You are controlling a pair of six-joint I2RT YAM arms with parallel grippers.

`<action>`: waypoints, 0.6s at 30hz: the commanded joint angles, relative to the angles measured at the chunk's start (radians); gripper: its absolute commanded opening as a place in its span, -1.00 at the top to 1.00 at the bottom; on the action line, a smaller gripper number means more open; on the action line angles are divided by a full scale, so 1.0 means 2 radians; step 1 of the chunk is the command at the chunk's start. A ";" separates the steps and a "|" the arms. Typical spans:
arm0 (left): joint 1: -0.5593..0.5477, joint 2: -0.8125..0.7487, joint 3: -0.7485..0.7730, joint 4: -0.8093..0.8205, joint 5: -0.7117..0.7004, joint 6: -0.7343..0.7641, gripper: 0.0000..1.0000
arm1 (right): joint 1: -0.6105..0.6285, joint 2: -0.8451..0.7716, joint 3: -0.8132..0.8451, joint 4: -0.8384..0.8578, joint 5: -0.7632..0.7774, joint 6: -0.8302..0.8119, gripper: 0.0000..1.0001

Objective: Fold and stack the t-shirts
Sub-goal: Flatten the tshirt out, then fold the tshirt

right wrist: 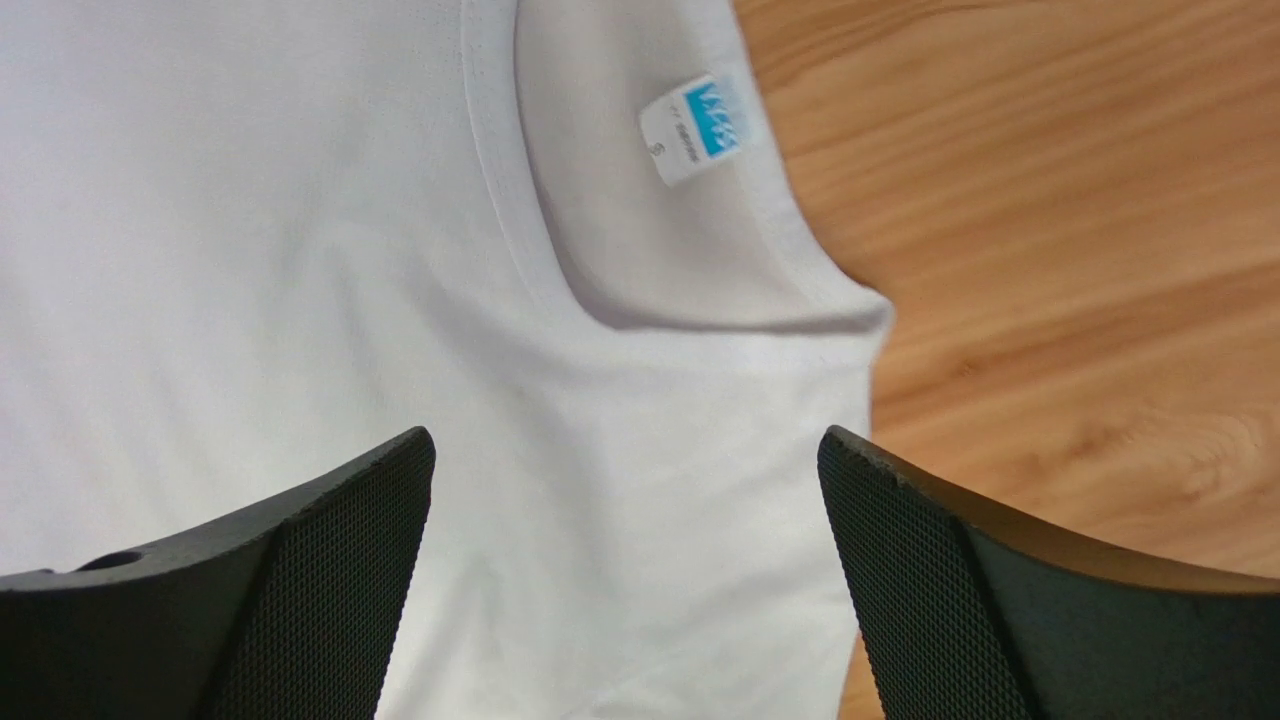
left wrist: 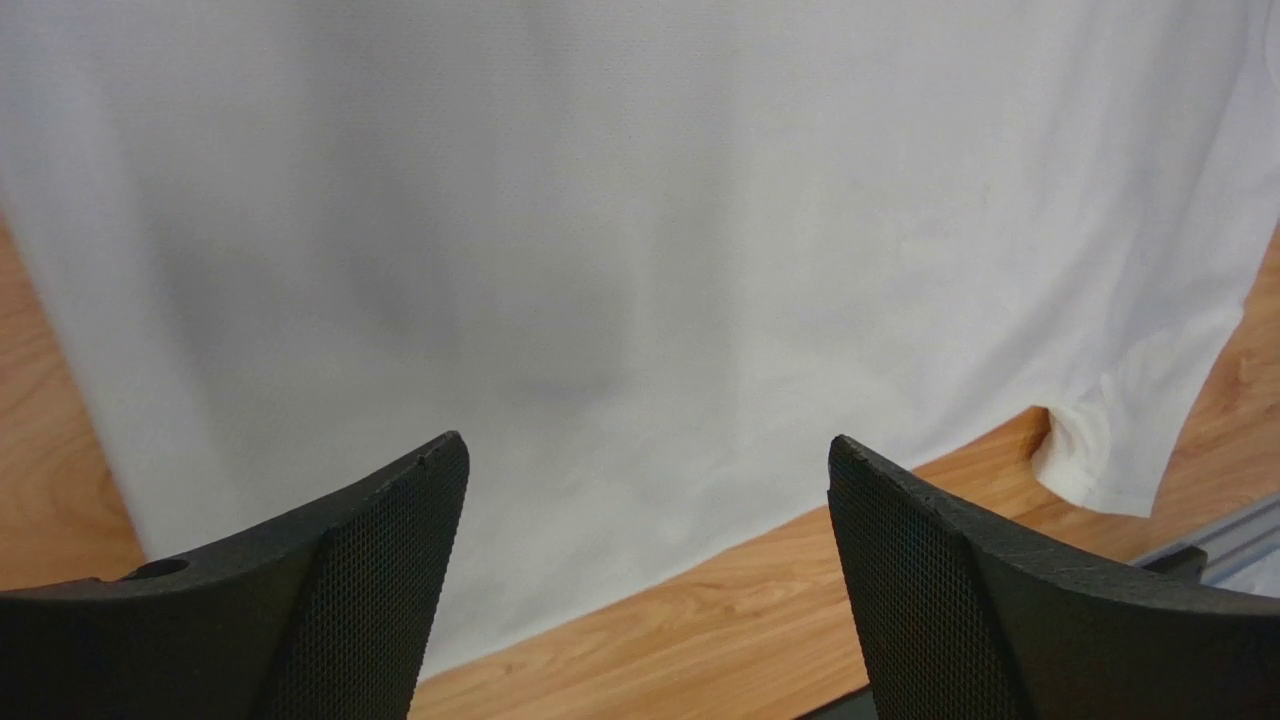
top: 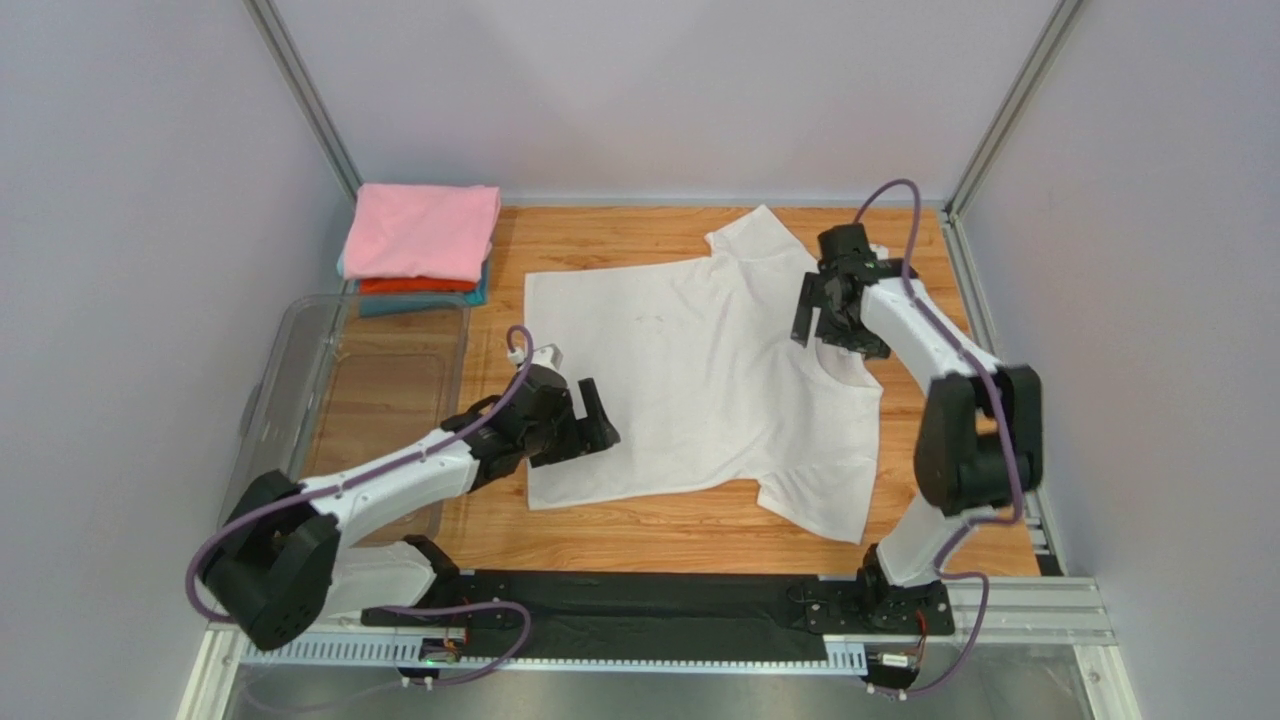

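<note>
— Across the middle of the worktop (top: 661,528), overhead view: what lies there, and why so?
— One white t-shirt (top: 699,375), spread flat, collar toward the right edge, hem toward the left. I judge it laid out for folding. The pink tee (top: 421,228), orange-red tee (top: 409,284) and teal tee (top: 475,297) sit folded in a stack at the far left corner, just beyond the clear bin (top: 286,383) on the left edge.
— Grippers?
— The left gripper (top: 597,420) is over the hem's near corner, the right gripper (top: 819,318) over the collar end. Both are spread and hold nothing. Posted at opposite ends, they look ready to pinch and fold.
— Left wrist view?
— The left gripper (left wrist: 646,444) has its jaws wide apart above the cloth. The shirt's near side edge crosses between them. The near sleeve (left wrist: 1120,428) lies ahead, with the rail (left wrist: 1220,528) close beside it. Only a thin strip of bare wood shows along that edge.
— Right wrist view?
— The right gripper (right wrist: 624,435) also has its jaws wide, over the collar (right wrist: 706,312), with the neck label (right wrist: 702,128) facing up. Bare wood opens toward the right edge.
— Room for moving?
— It is fair at the right edge and tight at the near edge. The bin and stack bound the left.
</note>
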 commanded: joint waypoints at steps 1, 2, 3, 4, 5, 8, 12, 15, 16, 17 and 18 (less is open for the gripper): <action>-0.005 -0.083 0.015 -0.091 -0.026 0.003 -0.91 | -0.002 -0.165 -0.060 -0.004 0.026 0.034 -1.00; -0.006 -0.101 0.010 -0.103 -0.026 -0.001 -0.92 | -0.002 -0.194 -0.080 -0.004 0.027 0.054 -1.00; -0.008 -0.118 0.004 -0.126 -0.025 -0.005 -0.92 | -0.002 -0.230 -0.104 -0.003 0.029 0.068 -1.00; -0.009 -0.156 -0.014 -0.135 -0.021 -0.014 -0.93 | -0.002 -0.289 -0.126 -0.001 0.030 0.080 -1.00; -0.010 -0.176 -0.024 -0.142 -0.018 -0.020 -0.93 | -0.002 -0.323 -0.172 0.007 0.014 0.088 -1.00; -0.016 -0.252 -0.068 -0.174 -0.008 -0.052 -0.93 | -0.004 -0.431 -0.263 0.034 -0.041 0.117 -1.00; -0.021 -0.329 -0.110 -0.237 -0.017 -0.090 -0.93 | -0.003 -0.524 -0.358 0.080 -0.114 0.143 -1.00; -0.022 -0.361 -0.123 -0.264 -0.027 -0.105 -0.89 | -0.003 -0.549 -0.394 0.097 -0.133 0.148 -1.00; -0.022 -0.363 -0.123 -0.267 -0.027 -0.106 -0.87 | -0.004 -0.549 -0.398 0.098 -0.151 0.147 -1.00; -0.022 -0.361 -0.123 -0.271 -0.025 -0.106 -0.86 | -0.003 -0.547 -0.400 0.096 -0.154 0.145 -1.00; -0.022 -0.356 -0.122 -0.274 -0.023 -0.107 -0.85 | -0.003 -0.541 -0.401 0.096 -0.155 0.144 -1.00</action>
